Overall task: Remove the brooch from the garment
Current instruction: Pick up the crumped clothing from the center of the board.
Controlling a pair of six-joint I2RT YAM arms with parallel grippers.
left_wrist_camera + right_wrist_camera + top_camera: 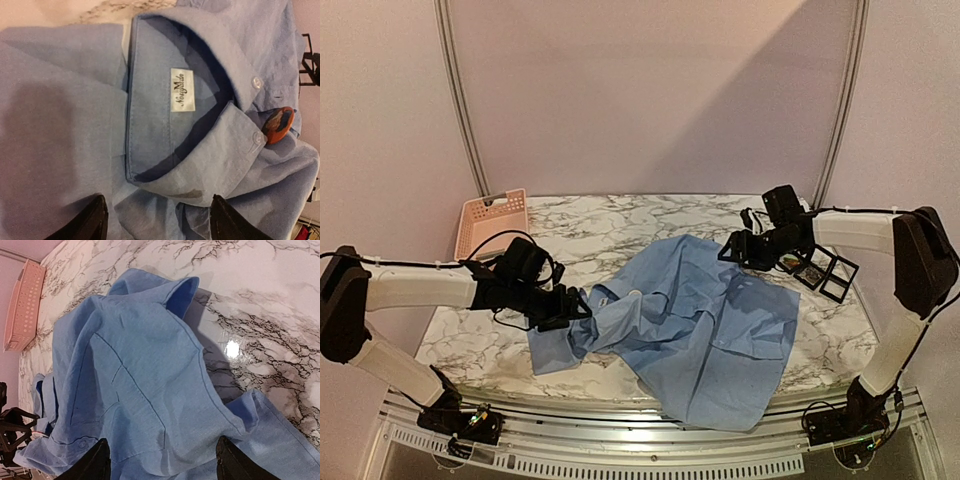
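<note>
Pinkish dim light, soft focus (tabletop (260,315) glare)

The white desk (620,215) with grey marble veining carries 3 things. A crumpled light blue shirt (710,340) lies across its middle, hem drooping over the near edge. A pink basket (490,218) sits at the far-left corner. What look like black frames (828,272) lie at the right edge.

Brooch (278,125) pattern too blurry to ID; shirt (60,125) cropped by L-wrist view edges.
</note>
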